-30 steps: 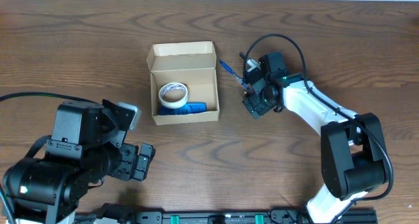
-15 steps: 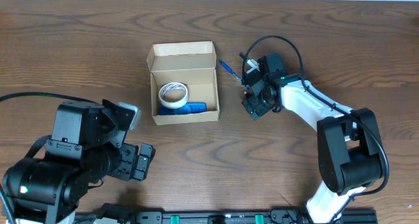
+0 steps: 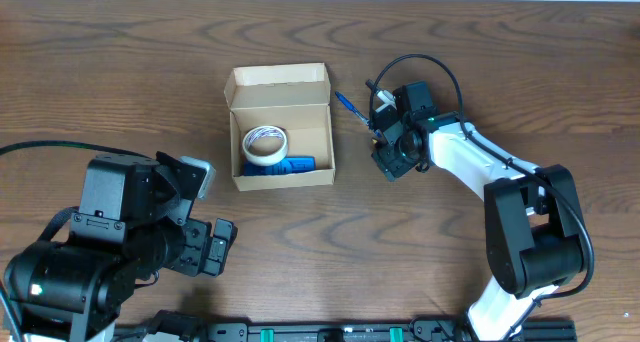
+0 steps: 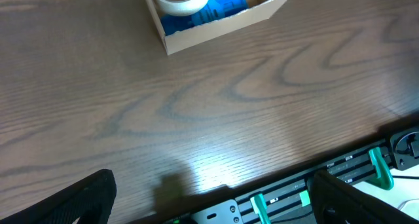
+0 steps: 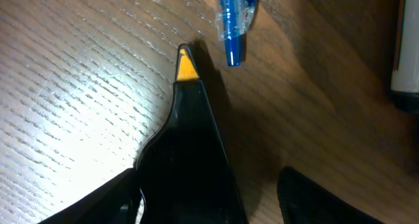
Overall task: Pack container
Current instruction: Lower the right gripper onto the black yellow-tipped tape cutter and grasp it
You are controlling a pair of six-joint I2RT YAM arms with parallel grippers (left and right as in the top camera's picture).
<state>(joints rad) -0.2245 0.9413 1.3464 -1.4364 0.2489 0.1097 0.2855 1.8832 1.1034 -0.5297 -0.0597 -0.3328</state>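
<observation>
The container (image 3: 283, 177) is a tan cardboard box with its flap lid open at the back. It holds a white tape roll (image 3: 265, 142) and a blue item (image 3: 291, 165). It also shows at the top of the left wrist view (image 4: 216, 31). A blue pen (image 3: 347, 105) lies on the table right of the box. My right gripper (image 3: 384, 134) is low beside this pen. In the right wrist view (image 5: 209, 175) its fingers are apart around a black pen with an orange tip (image 5: 186, 70), with a gap at the right finger. The blue pen's end (image 5: 234, 21) lies just beyond. My left gripper (image 3: 218, 244) is open and empty near the front edge (image 4: 209, 185).
A white object (image 5: 407, 60) lies at the right edge of the right wrist view, by the right gripper (image 3: 384, 99). The left arm's bulk fills the front left of the table. A black rail with green clips (image 4: 380, 168) runs below the table's front edge.
The right arm shifted very slightly toward the blue pen over the last second. The left arm and the box have not moved.
</observation>
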